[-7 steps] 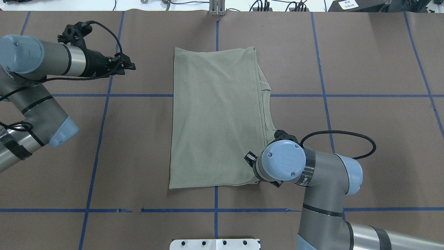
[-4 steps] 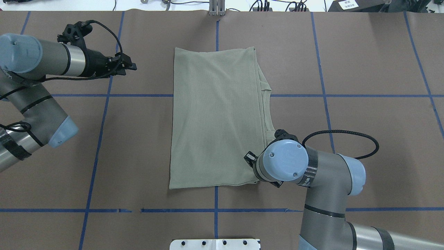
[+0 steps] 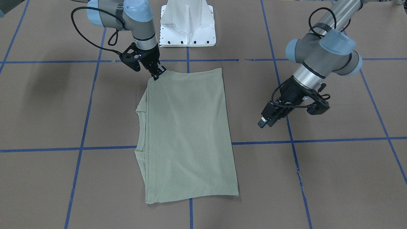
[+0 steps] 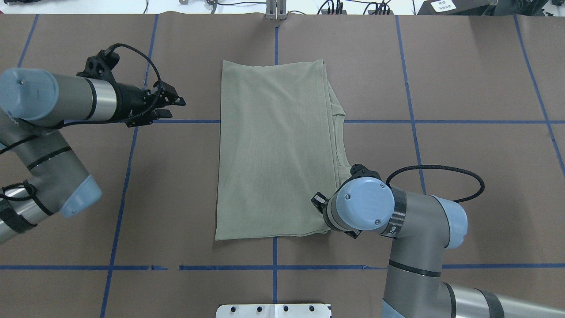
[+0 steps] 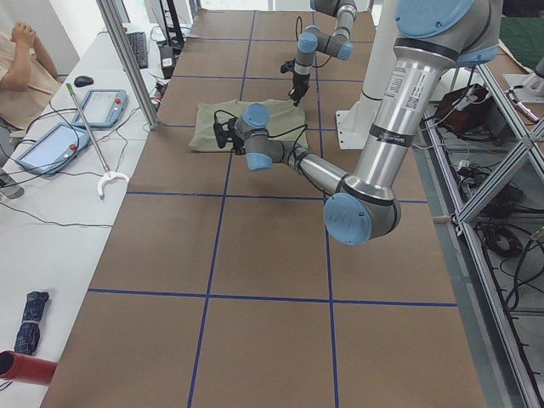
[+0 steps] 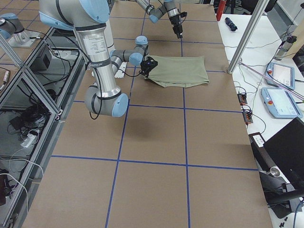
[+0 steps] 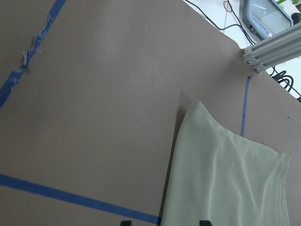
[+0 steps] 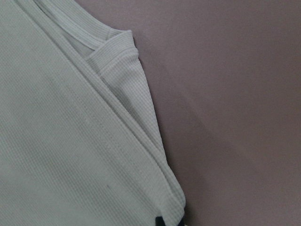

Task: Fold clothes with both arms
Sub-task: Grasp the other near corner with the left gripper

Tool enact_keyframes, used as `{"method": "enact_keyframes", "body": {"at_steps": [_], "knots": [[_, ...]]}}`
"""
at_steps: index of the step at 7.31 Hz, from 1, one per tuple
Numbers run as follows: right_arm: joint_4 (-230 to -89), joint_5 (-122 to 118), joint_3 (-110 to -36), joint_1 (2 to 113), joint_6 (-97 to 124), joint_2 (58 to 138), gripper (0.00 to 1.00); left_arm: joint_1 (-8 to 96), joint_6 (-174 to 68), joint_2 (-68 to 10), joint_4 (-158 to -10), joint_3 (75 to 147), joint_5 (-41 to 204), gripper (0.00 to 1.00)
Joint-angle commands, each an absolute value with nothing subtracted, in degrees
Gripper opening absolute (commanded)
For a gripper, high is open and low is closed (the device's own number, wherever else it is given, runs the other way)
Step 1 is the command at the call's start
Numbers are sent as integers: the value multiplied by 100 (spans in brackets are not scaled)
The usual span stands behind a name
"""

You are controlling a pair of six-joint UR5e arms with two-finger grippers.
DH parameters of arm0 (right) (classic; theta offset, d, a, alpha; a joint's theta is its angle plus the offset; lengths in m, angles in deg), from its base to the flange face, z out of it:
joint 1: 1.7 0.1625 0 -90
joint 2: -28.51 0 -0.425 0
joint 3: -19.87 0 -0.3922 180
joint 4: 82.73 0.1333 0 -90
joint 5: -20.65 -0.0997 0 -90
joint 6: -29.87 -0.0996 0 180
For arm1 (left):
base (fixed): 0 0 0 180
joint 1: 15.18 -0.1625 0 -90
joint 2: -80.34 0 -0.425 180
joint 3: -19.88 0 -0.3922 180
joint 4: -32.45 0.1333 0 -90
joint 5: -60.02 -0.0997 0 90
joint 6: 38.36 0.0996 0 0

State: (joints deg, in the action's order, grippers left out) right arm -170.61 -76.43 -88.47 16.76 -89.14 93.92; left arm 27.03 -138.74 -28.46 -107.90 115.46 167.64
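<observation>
The shirt (image 4: 273, 150) lies flat on the surface (image 4: 463, 88), folded into a neat block. My right tool (image 3: 155, 75) pinches its nearest corner. My left tool (image 4: 175, 108) is open and empty, with the shirt just ahead. I think one more fold is left.

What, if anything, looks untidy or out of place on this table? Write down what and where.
The shirt is folded unevenly: on its collar side, lower layers and the collar stick out past the top layer. The blue tape line nearest the robot also has a small gap.
</observation>
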Motion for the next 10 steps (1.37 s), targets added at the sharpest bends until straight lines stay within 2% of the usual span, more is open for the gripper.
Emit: {"method": "enact_keyframes", "body": {"at_steps": [1, 5, 8, 10], "knots": [[-17062, -7655, -8884, 1667, -8905, 9399, 0, 1598, -14521, -2733, -9592, 12374, 15833, 61], [-17062, -7752, -8973, 1676, -8914, 9416, 0, 241, -15409, -2697, -9060, 12544, 15231, 62], [-17070, -7752, -9016, 1676, -8905, 9416, 0, 64, -15428, -2662, -8150, 13008, 15213, 61], [-17070, -7752, -9025, 1676, -8905, 9416, 0, -138, -15437, -2653, -8119, 12914, 15204, 62]]}}
